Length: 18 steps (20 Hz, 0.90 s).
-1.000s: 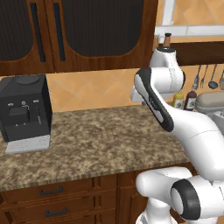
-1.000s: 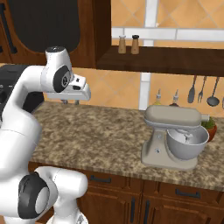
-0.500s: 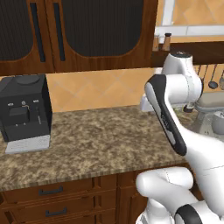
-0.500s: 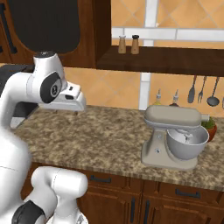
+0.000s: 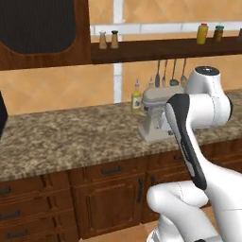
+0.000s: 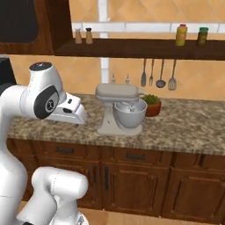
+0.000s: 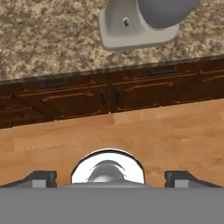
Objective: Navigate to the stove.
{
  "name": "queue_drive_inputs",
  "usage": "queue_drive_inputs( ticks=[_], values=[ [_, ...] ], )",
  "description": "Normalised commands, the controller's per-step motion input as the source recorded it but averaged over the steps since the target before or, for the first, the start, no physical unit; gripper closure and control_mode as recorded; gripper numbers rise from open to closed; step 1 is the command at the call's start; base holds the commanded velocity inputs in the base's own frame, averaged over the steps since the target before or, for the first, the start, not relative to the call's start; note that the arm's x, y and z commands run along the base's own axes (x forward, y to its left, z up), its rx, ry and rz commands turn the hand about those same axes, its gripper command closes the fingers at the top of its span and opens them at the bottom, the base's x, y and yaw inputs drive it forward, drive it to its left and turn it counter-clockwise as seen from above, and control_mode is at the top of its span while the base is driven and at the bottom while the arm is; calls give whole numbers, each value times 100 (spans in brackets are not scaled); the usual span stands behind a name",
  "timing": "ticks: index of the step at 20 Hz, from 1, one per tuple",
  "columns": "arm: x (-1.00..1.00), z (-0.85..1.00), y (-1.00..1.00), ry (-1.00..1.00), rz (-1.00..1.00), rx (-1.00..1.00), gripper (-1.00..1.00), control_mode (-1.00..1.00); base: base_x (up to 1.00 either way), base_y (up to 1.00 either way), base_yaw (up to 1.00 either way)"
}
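Note:
The stove is out of view. In front of me runs a speckled granite counter (image 6: 184, 127) with a beige stand mixer (image 6: 119, 110) on it. In the hand view my gripper (image 7: 111, 178) looks down at the wooden floor (image 7: 144, 127) and the cabinet fronts, its two dark fingertips (image 7: 43, 177) set wide apart, open, with nothing between them. My white hand (image 6: 70, 112) hangs at counter height, left of the mixer and in front of the counter.
Dark wood drawers and doors (image 5: 108, 189) line the counter front. A wall shelf (image 6: 132, 44) carries shakers and bottles, and utensils (image 6: 158, 72) hang under it. A red bowl with greens (image 6: 152, 104) stands behind the mixer. A black appliance's edge (image 5: 2, 116) shows at far left.
The whole scene has slid left in both base views, so the base has driven right along the counter. The black coffee machine went to the left edge and the mixer came to the middle.

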Motion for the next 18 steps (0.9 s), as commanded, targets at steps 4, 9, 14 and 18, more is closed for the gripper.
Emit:
queue_drive_inputs(
  ticks=[4, 9, 14, 18],
  values=[
    [0, 0, 0, 0, 0, 0, -100, 100, -10, -100, -32],
    [0, 0, 0, 0, 0, 0, -100, 100, 1, -100, -64],
    [0, 0, 0, 0, 0, 0, -100, 100, 0, -85, -76],
    [0, 0, 0, 0, 0, 0, -100, 100, 0, -51, -88]
  ],
)
